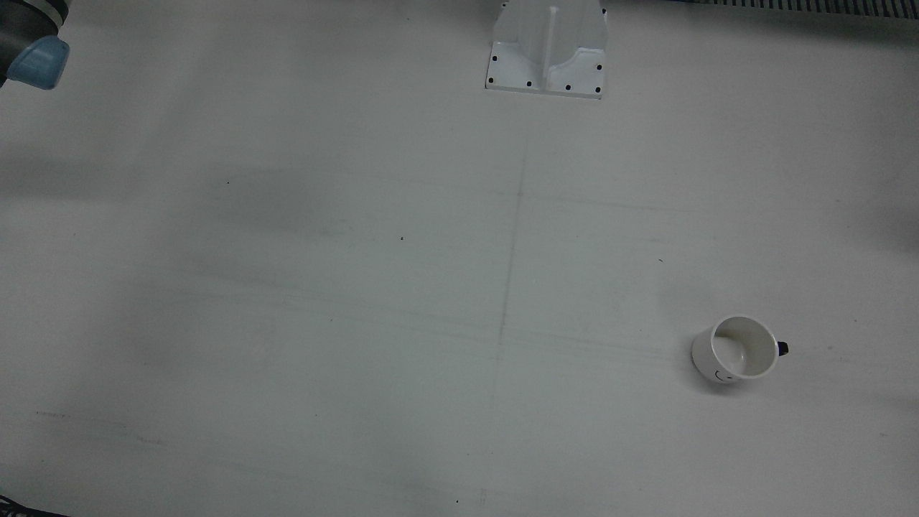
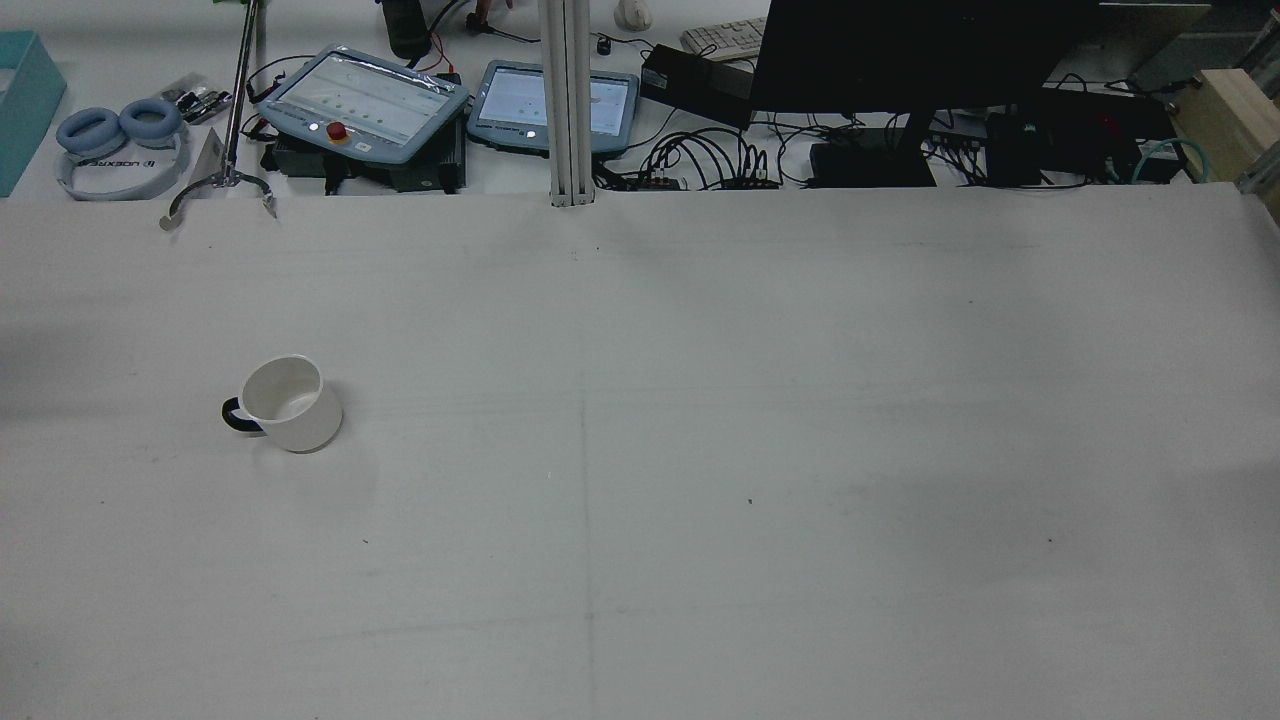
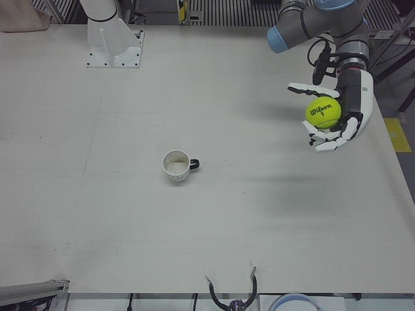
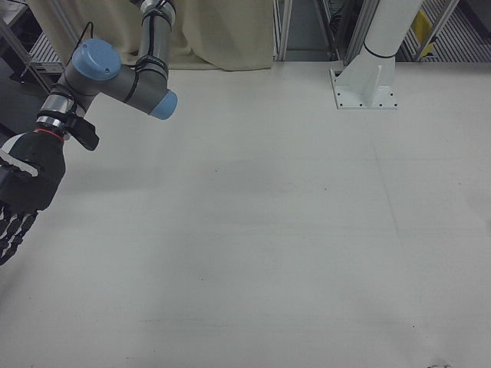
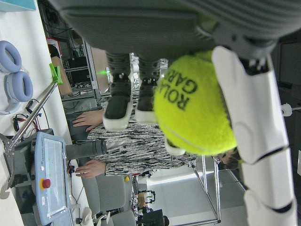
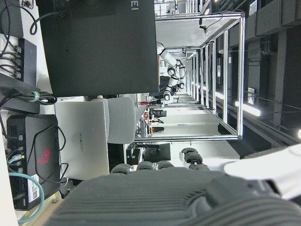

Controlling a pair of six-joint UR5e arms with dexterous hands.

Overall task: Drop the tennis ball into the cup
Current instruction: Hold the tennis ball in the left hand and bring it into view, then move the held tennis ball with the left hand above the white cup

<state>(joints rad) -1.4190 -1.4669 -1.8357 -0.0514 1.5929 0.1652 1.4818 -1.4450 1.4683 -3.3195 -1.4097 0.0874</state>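
Note:
A white cup (image 3: 176,165) with a dark handle stands upright and empty on the table; it also shows in the front view (image 1: 735,350) and the rear view (image 2: 288,404). My left hand (image 3: 338,113) is raised well to the right of the cup in the left-front view, palm sideways, fingers curled around a yellow-green tennis ball (image 3: 323,112). The ball shows in the left hand view (image 5: 194,110). My right hand (image 4: 21,195) hangs at the left edge of the right-front view, fingers spread and empty, far from the cup.
A white arm pedestal (image 1: 547,49) is bolted at the table's robot side. Beyond the far edge in the rear view lie two teach pendants (image 2: 362,102), headphones (image 2: 115,135), cables and a dark monitor (image 2: 900,50).

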